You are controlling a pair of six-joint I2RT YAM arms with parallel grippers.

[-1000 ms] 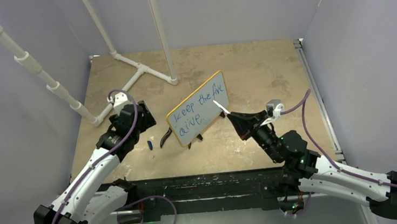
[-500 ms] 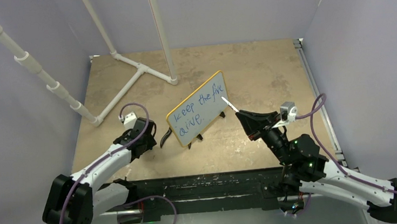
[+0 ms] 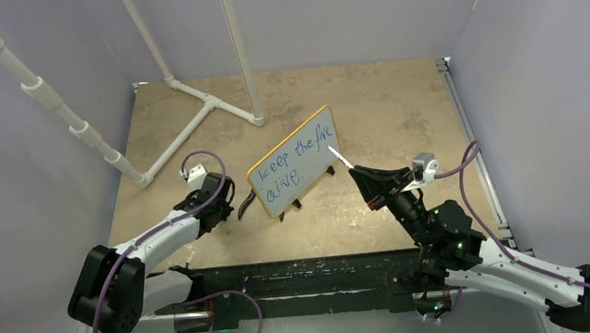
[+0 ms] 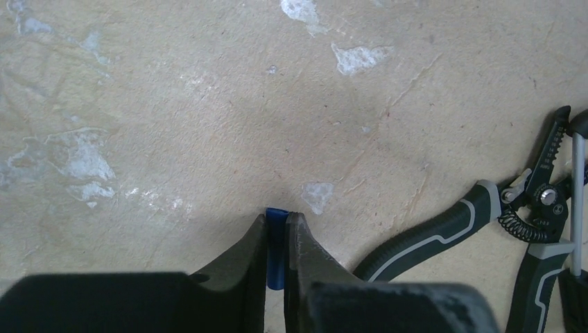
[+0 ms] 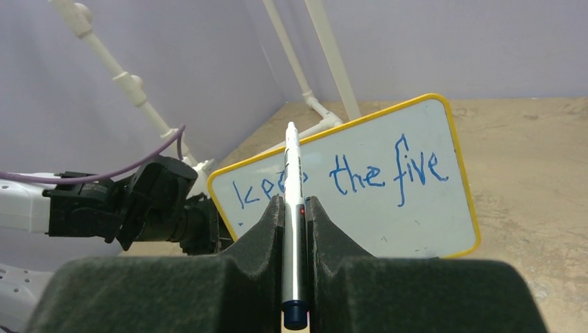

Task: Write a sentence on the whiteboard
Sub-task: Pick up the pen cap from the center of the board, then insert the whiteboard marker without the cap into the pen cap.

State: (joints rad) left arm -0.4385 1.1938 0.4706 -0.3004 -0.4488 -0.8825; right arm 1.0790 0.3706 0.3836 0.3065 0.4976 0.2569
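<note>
The whiteboard (image 3: pixel 317 163), yellow-framed, stands tilted on black feet at the table's middle. On it is the sentence (image 3: pixel 297 156) in blue, two lines reading "keep the five" and "alive". My right gripper (image 3: pixel 359 175) is shut on a white marker (image 3: pixel 339 158) whose tip points at the board's right edge, a little off it. In the right wrist view the marker (image 5: pixel 292 159) crosses the whiteboard (image 5: pixel 416 215) and its sentence (image 5: pixel 385 170). My left gripper (image 4: pixel 277 216) is low on the table, shut on a small blue marker cap (image 4: pixel 275 250).
Black-and-grey pliers (image 4: pixel 430 239) lie just right of my left gripper, between it and the board's left foot (image 3: pixel 244 205). A white pipe frame (image 3: pixel 206 106) stands at the back left. A metal rail (image 3: pixel 471 143) runs along the table's right edge.
My left gripper came down over the blue cap on the table and shut on it. My right gripper drew the marker back a little from the board.
</note>
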